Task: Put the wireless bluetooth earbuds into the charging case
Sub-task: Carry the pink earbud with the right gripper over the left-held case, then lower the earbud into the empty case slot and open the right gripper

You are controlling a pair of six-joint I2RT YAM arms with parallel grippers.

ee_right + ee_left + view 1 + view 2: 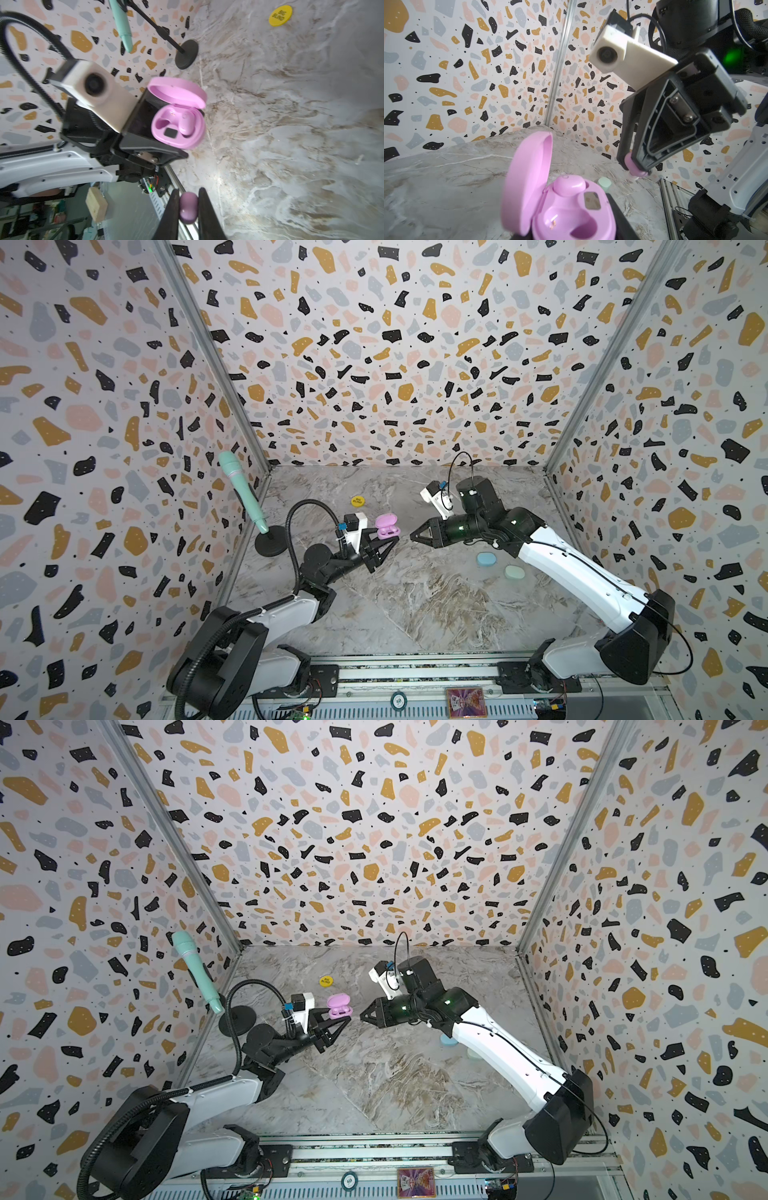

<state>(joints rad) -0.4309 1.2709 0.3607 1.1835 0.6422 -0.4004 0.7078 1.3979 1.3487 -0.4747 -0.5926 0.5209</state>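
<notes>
Pink charging case [178, 122], lid open, one earbud [186, 124] seated — clamped in left gripper [389, 541]; second pink earbud [188, 207] — pinched in right gripper [412, 536].

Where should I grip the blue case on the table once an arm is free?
Probably across the blue case's narrower width, coming straight down from above: it lies flat and shut, a low rounded oval. Keep the jaws clear of the green case beside it.

Terrazzo walls [374, 344] speckled ochre, black, peach and grey; the tabletop [415, 614] is grey-brown veined marble. The charging case [386, 526] and earbud [188, 207] are pink, the disc [357, 501] yellow, the microphone [239, 485] at middle left mint.
</notes>
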